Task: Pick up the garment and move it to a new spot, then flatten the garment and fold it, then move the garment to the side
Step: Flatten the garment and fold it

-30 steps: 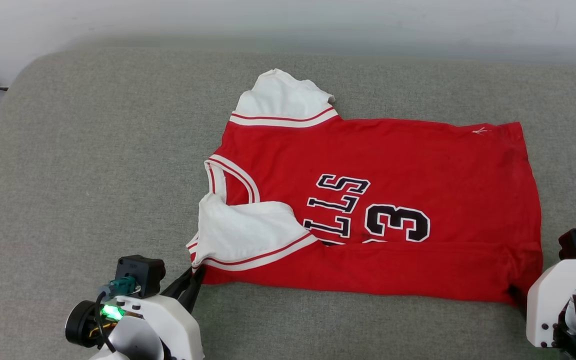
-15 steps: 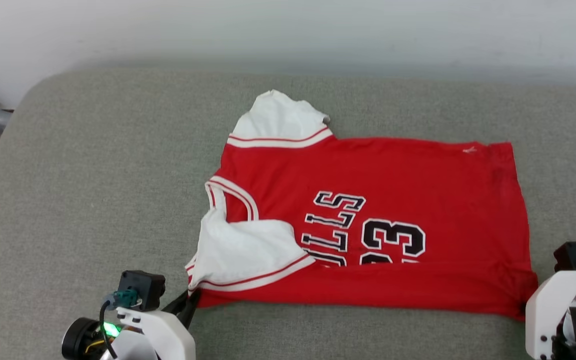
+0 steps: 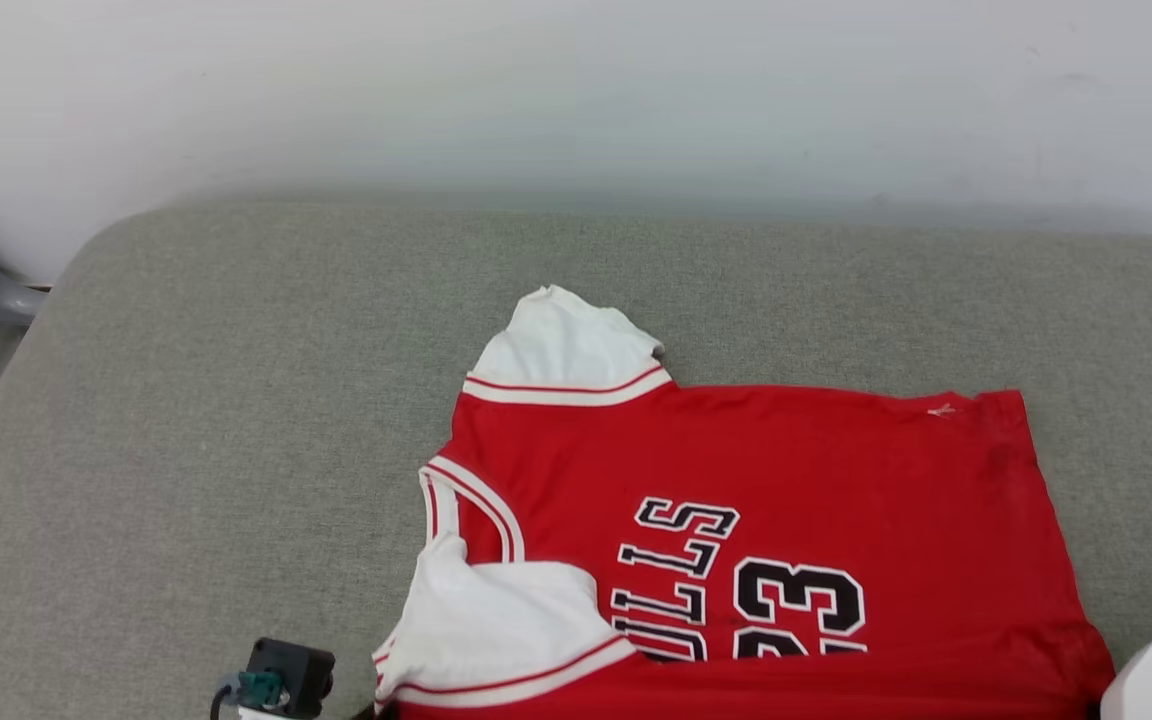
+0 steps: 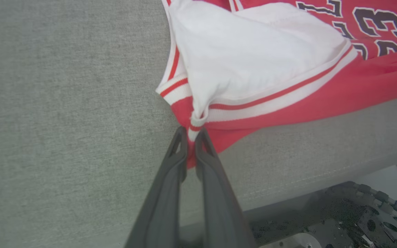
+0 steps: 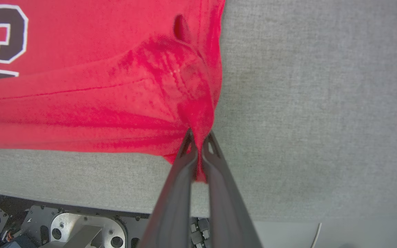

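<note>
Grey cushion (image 3: 186,450), white wall (image 3: 576,90) behind. Shirt (image 3: 786,470) lies flat at near edge. Right gripper (image 5: 198,141) has just clamped its hem corner; left gripper (image 4: 191,137) pinches the other near corner. Likely about to let go.

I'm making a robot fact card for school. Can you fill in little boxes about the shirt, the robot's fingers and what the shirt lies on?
garment: red shirt, white sleeves, black "23", lettering side up
lying on: gray cushion
left fingers: shut on the corner by the near white sleeve
right fingers: shut on a red hem corner
behind: white wall
</note>
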